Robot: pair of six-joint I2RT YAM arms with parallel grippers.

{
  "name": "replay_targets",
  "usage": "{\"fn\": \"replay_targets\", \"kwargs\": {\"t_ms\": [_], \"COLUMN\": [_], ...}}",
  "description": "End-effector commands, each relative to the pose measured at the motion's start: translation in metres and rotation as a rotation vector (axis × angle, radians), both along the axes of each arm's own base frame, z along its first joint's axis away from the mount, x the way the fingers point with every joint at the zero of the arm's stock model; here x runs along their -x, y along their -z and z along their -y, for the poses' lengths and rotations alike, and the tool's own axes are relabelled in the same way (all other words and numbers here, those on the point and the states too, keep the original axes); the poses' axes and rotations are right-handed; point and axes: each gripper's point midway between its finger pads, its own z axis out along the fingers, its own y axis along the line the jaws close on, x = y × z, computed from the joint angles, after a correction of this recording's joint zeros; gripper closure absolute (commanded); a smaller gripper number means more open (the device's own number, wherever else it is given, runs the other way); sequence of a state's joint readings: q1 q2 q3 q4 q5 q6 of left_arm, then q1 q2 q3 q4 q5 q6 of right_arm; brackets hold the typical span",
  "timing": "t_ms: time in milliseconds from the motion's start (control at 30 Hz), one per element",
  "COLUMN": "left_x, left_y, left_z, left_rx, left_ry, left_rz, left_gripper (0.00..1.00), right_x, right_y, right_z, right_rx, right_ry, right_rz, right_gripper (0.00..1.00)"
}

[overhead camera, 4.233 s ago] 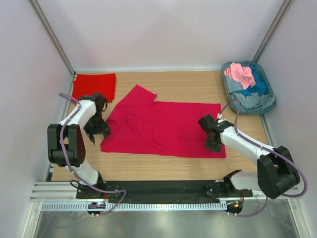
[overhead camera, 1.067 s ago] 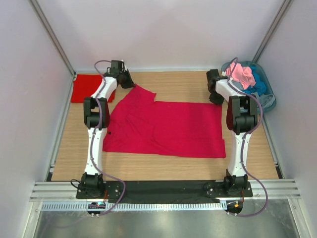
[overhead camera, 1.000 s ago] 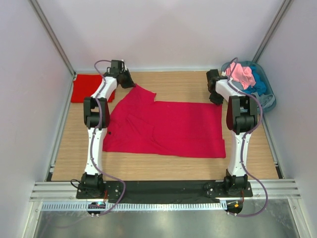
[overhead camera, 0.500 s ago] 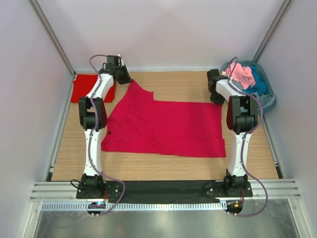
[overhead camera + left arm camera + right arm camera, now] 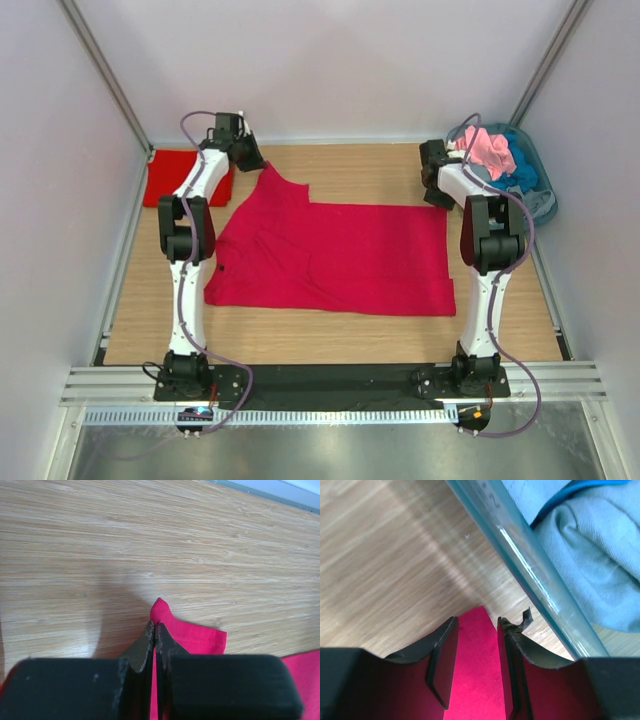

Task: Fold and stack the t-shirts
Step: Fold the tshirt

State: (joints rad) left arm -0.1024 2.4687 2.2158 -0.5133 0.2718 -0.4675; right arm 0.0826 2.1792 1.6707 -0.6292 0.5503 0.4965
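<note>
A crimson t-shirt [image 5: 330, 255] lies spread flat across the middle of the table. My left gripper [image 5: 256, 163] is at its far left corner, shut on the pointed tip of the cloth [image 5: 192, 637], which sticks out past the closed fingertips [image 5: 148, 635]. My right gripper [image 5: 437, 196] is at the shirt's far right corner, beside the tub. Its jaws stand open, and the crimson corner [image 5: 476, 670] lies loose on the wood between them. A scarlet t-shirt [image 5: 180, 172] lies folded at the far left. Pink [image 5: 485, 148], blue [image 5: 522, 175] and grey [image 5: 505, 203] t-shirts are bunched in the tub.
The grey-blue oval tub [image 5: 540, 215] stands at the far right; its rim [image 5: 530, 565] runs close past my right fingers, with grey cloth [image 5: 590, 555] inside. White walls enclose the table on three sides. Bare wood shows in front of the crimson shirt.
My right gripper has moved to the shirt's far right corner. My left gripper has moved to the far left corner and shut on it.
</note>
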Motion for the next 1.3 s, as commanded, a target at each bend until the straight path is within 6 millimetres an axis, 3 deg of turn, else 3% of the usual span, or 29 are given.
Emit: {"fn": "replay_targets", "kwargs": {"t_ms": [0, 933, 1033, 1133, 1200, 1267], "left_x": [-0.005, -0.006, -0.006, -0.006, -0.006, -0.005], "left_y": [-0.034, -0.032, -0.032, -0.035, -0.037, -0.046], "left_z": [-0.005, -0.001, 0.0, 0.0, -0.001, 0.0], "left_rx": [0.001, 0.018, 0.021, 0.023, 0.029, 0.035], "left_ry": [-0.004, 0.009, 0.01, 0.008, 0.004, 0.006], "left_rz": [0.071, 0.064, 0.062, 0.067, 0.067, 0.079], "left_gripper": [1.0, 1.0, 1.0, 1.0, 1.0, 1.0], "right_x": [-0.02, -0.003, -0.003, -0.005, -0.006, -0.007], "right_y": [-0.041, 0.009, 0.009, 0.007, 0.008, 0.003], "right_z": [0.003, 0.01, 0.011, 0.01, 0.008, 0.008], "right_rx": [-0.001, 0.016, 0.017, 0.013, 0.005, 0.0], "right_ry": [0.007, 0.085, 0.087, 0.088, 0.084, 0.084], "right_rz": [0.139, 0.019, 0.023, 0.036, 0.035, 0.046], "right_gripper": [0.57, 0.59, 0.65, 0.79, 0.94, 0.99]}}
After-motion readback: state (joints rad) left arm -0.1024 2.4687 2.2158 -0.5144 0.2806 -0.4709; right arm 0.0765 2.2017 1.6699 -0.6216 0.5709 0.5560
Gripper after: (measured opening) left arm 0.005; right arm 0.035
